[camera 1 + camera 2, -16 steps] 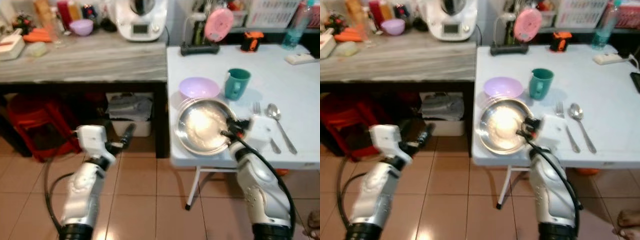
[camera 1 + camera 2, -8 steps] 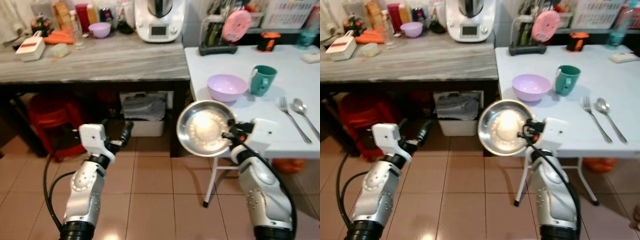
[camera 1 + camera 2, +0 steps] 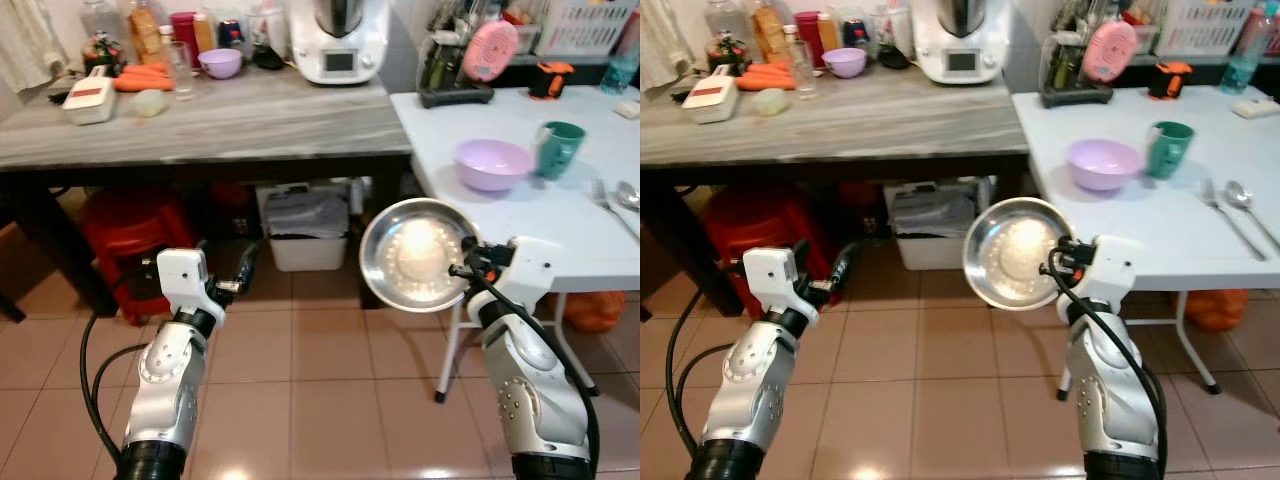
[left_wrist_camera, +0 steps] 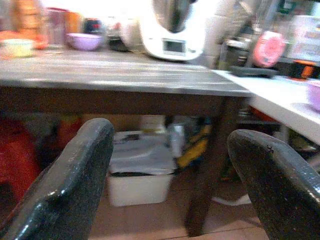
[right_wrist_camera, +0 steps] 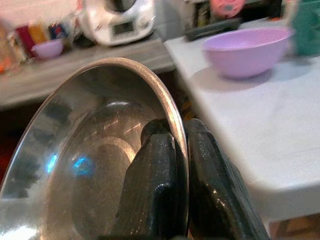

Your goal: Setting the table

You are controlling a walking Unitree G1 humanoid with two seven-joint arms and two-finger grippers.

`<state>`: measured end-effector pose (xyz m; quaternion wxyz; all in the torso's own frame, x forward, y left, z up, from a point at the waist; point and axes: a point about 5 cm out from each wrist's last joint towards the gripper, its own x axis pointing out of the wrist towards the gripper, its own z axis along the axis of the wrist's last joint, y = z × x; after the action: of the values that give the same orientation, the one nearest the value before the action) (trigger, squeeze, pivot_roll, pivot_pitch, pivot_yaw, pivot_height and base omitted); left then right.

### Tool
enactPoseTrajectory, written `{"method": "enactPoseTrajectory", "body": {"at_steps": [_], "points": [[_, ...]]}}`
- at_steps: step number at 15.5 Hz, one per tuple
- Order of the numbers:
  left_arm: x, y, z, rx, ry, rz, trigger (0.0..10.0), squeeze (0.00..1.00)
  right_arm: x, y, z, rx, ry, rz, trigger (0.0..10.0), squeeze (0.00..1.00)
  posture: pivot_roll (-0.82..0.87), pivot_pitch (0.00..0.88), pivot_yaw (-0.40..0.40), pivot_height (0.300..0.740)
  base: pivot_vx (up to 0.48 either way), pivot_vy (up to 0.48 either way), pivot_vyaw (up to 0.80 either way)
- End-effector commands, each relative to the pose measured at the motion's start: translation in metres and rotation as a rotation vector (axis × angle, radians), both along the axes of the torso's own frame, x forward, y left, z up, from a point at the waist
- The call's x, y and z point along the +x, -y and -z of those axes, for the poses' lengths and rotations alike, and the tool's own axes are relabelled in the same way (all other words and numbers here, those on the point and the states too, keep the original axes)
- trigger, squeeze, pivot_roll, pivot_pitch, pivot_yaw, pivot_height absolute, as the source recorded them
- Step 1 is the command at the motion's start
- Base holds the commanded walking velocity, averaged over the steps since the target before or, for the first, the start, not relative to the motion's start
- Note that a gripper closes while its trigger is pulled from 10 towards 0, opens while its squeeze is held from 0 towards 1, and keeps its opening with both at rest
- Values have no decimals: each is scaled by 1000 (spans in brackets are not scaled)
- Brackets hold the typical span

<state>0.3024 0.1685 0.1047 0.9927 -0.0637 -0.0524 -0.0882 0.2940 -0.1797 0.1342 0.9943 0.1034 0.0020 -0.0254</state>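
The right gripper (image 5: 172, 150) pinches the rim of the steel plate (image 3: 415, 255) between its 2 fingers, holding it in the air over the tiled floor (image 3: 300, 400), just off the white table's (image 3: 520, 215) near corner. The left gripper (image 4: 170, 170) hangs low with fingers spread apart, holding nothing, seemingly idle.

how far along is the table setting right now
Laid out on the white table: a lilac bowl, a teal mug, a fork and a spoon. In hand: the right gripper is pinching the rim of a round shiny metal plate, held off the table over the tiled floor. Left: setting that plate down. The left gripper is open and idle.
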Motion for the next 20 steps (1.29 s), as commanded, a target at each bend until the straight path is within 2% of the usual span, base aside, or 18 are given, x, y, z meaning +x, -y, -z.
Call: {"method": "enactPoseTrajectory", "body": {"at_steps": [1,3,8,20], "points": [[0,-11,-1,23,7,-48,10000,0,2,-10,-10,2,44,-33,10000,0,-50,19,18,740,0,0,0],[0,-12,-2,49,16,-50,10000,0,3,-9,-11,2,47,-30,10000,0,-55,23,18,740,0,0,0],[-1,-17,-2,60,22,-80,10000,0,2,-9,-12,2,54,-32,10000,0,-58,23,18,740,0,0,761],[-1,-14,-2,52,26,-65,10000,0,3,-10,-13,16,57,-40,10000,0,-52,17,13,740,328,0,0]]}}
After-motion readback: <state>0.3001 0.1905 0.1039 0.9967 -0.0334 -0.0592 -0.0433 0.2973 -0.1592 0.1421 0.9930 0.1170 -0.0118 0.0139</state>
